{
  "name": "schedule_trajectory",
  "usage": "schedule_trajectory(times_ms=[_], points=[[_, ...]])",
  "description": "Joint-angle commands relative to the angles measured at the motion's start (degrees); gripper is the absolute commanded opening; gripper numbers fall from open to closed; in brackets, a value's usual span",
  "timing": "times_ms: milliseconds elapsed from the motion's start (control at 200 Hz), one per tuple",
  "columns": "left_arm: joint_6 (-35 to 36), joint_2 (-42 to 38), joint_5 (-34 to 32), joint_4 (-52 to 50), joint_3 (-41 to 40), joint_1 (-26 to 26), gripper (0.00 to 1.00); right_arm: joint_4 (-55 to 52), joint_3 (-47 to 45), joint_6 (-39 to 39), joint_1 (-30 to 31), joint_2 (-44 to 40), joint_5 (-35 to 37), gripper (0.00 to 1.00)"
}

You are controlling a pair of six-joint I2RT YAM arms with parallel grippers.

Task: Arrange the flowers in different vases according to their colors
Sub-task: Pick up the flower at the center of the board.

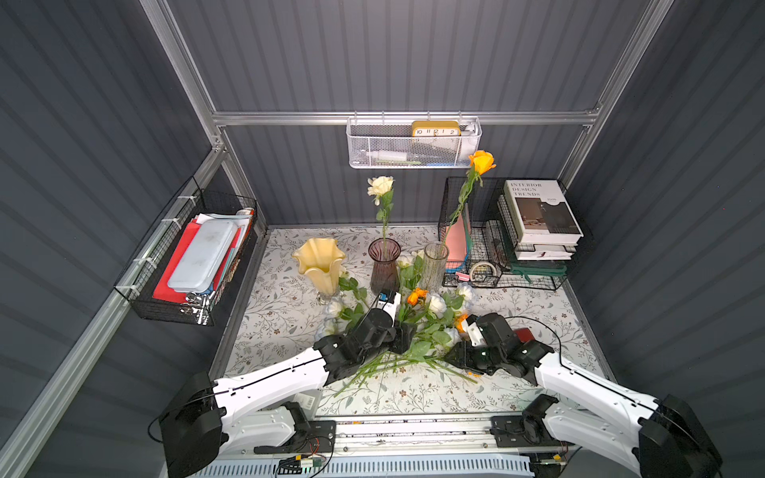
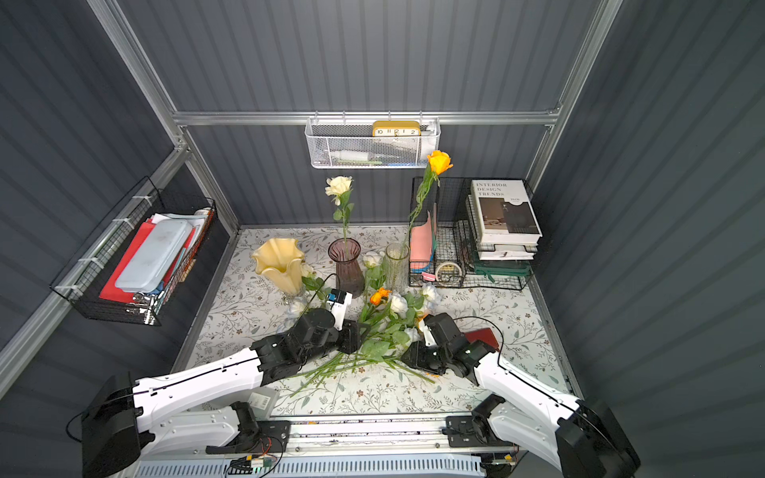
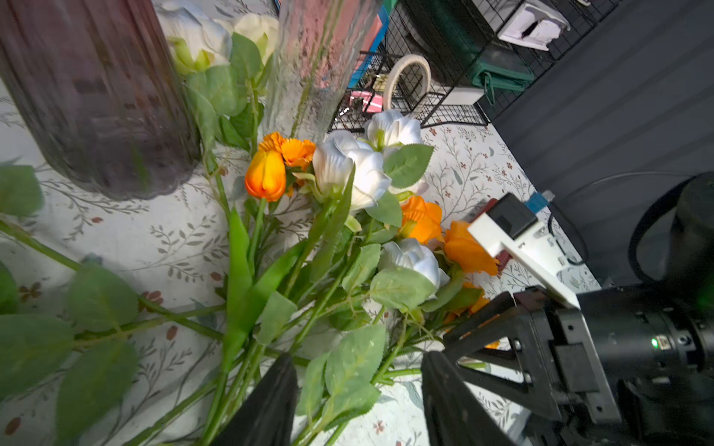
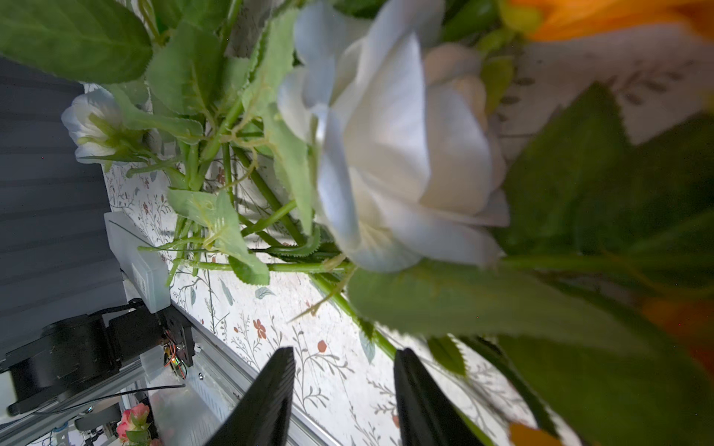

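Observation:
Three vases stand at the back of the table: a pale yellow ruffled one [image 1: 318, 260], empty; a purple ribbed one [image 1: 384, 269] holding a cream rose [image 1: 381, 185]; a clear cylinder [image 1: 434, 265] holding an orange rose [image 1: 482, 161]. In front of them lies a pile of flowers [image 1: 418, 327], white and orange, among them an orange tulip [image 3: 266, 175] and a white rose [image 3: 347, 170]. My left gripper [image 3: 357, 359] is above the pile's stems, jaws apart with nothing between them. My right gripper [image 4: 344, 351] is open at the pile's right side, with a white rose [image 4: 394, 154] just ahead and only cloth between its fingers.
Black wire baskets [image 1: 467, 231] at the back right hold books [image 1: 538, 215], pink folders and a tape roll [image 1: 482, 271]. A side basket [image 1: 194, 256] hangs on the left wall, a white mesh basket [image 1: 414, 145] on the back wall. A dark red object [image 1: 525, 333] lies beside the right wrist.

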Motion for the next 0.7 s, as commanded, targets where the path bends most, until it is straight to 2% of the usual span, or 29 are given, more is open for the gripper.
schedule_trajectory(times_ms=[0,135,250,480,580,660,695], points=[[-0.55,-0.43,3.95,1.78,-1.11,-3.02,0.54,-4.83,2.57,-1.08,-0.95,-1.91,0.44,0.47],[-0.33,1.26,4.48,2.65,-1.34,-6.78,0.54,-7.56,3.20,-0.22,-2.64,-5.36,0.68,0.47],[-1.13,2.61,4.57,1.18,-1.05,-9.08,0.49,-9.63,3.60,0.76,-4.60,-8.85,2.13,0.48],[-0.58,7.67,4.02,-2.61,1.78,-11.96,0.39,-13.43,4.97,-1.30,-10.72,-8.34,-0.15,0.48],[-1.94,11.85,1.86,-7.81,5.25,-12.17,0.33,-13.60,5.35,-2.09,-12.26,-8.20,-1.17,0.48],[-4.09,14.59,0.21,-13.18,8.04,-12.72,0.33,-14.22,5.89,-3.03,-12.89,-8.15,-1.64,0.48],[-5.21,14.86,-0.11,-14.77,8.59,-13.23,0.37,-14.35,5.92,-3.51,-13.16,-8.00,-1.76,0.48]])
